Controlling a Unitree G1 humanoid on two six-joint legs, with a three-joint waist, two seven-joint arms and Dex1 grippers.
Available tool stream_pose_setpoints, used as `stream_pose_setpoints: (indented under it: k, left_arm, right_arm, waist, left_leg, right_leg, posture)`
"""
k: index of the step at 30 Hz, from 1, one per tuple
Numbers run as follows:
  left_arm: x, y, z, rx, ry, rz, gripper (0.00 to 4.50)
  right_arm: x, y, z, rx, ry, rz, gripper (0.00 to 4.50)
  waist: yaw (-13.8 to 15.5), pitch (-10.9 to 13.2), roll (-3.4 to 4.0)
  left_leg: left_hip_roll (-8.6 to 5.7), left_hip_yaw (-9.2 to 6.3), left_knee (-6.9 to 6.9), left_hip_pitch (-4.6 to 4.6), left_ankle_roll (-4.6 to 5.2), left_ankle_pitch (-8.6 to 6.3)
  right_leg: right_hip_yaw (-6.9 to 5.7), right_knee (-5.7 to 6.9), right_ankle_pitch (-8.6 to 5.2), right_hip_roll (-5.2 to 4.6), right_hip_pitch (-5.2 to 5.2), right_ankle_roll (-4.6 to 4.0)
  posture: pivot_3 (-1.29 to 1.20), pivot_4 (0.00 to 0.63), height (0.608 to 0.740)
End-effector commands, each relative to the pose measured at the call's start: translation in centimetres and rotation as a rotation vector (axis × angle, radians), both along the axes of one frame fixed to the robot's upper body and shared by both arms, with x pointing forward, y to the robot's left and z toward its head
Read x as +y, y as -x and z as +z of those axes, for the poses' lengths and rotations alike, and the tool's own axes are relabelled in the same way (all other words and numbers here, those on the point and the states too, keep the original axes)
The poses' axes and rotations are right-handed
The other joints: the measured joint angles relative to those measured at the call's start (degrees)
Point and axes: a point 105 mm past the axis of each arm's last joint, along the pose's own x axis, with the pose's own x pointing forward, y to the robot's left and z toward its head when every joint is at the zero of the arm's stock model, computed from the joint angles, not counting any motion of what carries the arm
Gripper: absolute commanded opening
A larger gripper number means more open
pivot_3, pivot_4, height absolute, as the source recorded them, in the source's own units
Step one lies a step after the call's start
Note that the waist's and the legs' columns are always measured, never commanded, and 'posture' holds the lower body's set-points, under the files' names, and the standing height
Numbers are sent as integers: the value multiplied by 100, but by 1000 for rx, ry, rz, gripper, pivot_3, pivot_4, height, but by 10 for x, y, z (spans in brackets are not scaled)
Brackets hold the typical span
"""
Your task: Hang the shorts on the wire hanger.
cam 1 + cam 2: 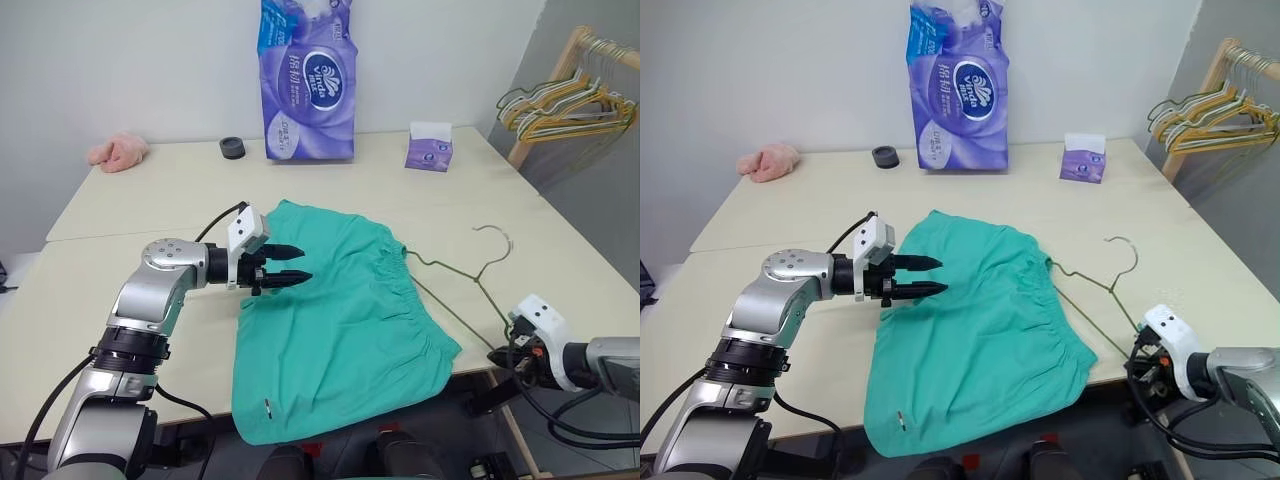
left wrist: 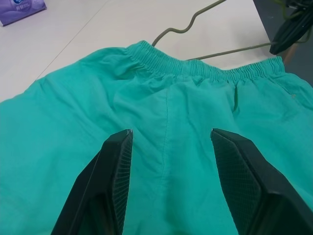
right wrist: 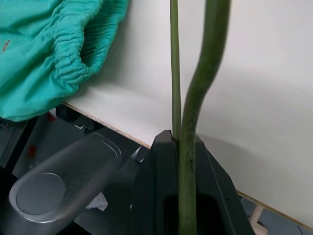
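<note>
With the shorts (image 1: pixel 340 320) flat on the table (image 1: pixel 120 280), the right gripper (image 1: pixel 503 357) pinched the hanger (image 1: pixel 455 295) beside the waistband while the left gripper (image 1: pixel 296 263) hovered open above them, so threading the hanger further in seemed next.

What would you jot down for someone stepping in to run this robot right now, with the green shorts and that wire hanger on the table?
Left gripper: open, empty, hovering over the shorts' upper left part, pointing across them.
Right gripper: shut on the wire hanger, pinching its corner at the table's near right edge.
Shorts: teal, spread flat on the table, elastic waistband toward the hanger, one leg hem hanging over the front edge.
Hanger: held up at one corner by the right gripper, other corner inside the waistband, hook pointing away from the robot.
Done: hanger gripped.
Left: get the shorts onto the hanger; one corner is already in the waistband.
</note>
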Motion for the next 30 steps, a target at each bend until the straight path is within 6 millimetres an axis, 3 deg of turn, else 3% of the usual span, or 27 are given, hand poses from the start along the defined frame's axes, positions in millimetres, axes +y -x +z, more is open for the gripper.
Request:
stream_pose_setpoints:
  k: [1,9,18,25,30]
  left_arm:
    - [-2,-1,12,-46,8,-6,2673]
    - [-2,-2,11,-48,11,0,2673]
    - [0,-6,11,-64,15,20,2673]
    - [8,-18,18,-121,25,100,2673]
    - [25,-40,33,-186,69,251,2673]
  right_arm:
    - [-1,-11,9,-34,33,49,0]
    - [7,-30,6,-17,47,124,0]
    - [20,-76,9,-45,-14,74,0]
    - [42,-105,32,-166,-77,39,0]
    - [83,-102,68,-383,-80,177,0]
  waist:
    - [2,0,0]
    - [0,0,0]
    - [-8,0,1]
    - [-3,-2,3]
    - [8,-3,4]
  left_leg:
    - [0,0,0,0,0,0]
    - [0,-1,0,1,0,0]
    - [0,-2,0,0,0,0]
    - [0,-4,1,-2,-1,0]
    - [-1,-9,2,-7,-1,0]
  right_leg:
    - [-1,0,0,0,0,0]
    - [-1,-1,0,0,0,0]
    - [-3,1,18,-2,-3,-31]
    - [-3,6,20,-5,-5,-33]
    - [-7,15,22,-8,-14,-34]
  posture:
    - [-117,67,740]
    - [-111,63,740]
    - [-105,51,740]
    - [-96,41,740]
    - [-96,37,740]
